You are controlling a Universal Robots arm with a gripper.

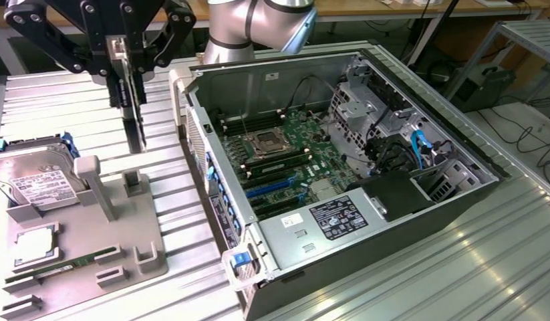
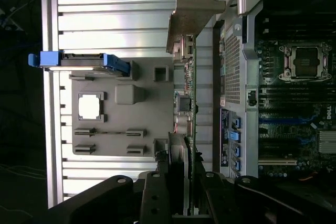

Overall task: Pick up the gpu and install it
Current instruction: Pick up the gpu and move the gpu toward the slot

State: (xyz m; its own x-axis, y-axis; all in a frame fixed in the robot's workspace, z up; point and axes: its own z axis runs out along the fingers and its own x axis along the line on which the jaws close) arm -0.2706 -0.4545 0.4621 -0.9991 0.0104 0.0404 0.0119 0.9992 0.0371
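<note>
Presently I have the gpu (image 1: 133, 130) clamped in my gripper (image 2: 188, 184), its fingers closed on either side of the card near one end. The card hangs beside the open computer case (image 1: 301, 235), off its wall on the exterior view's left, above the slatted table (image 1: 181, 217) and well clear of the case interior. It isn't installed. In the wrist view I see the card edge-on, its green board running alongside the case wall, with the silver bracket (image 2: 190, 11) at the end away from my grip.

Inside the case, the green motherboard (image 1: 301, 137) lies exposed. Its processor socket (image 1: 268, 140) sits towards the case wall nearest the card, and a blue slot (image 1: 270, 188) lies among dark ones, between that socket and the case's labelled metal panel (image 1: 291, 229). Blue cables (image 1: 420, 146) show at the case's side on the exterior view's right.

Beside the case, on the same side as my card, I've got the grey parts tray (image 1: 127, 231) on the table. The silver hard drive (image 1: 45, 187) with its white label stands in its holder there, the small square processor (image 1: 34, 245) sits in another, and the narrow green memory stick (image 1: 65, 269) lies held across two supports. Behind the case, part of the pale robot arm (image 1: 234, 27) rises.
</note>
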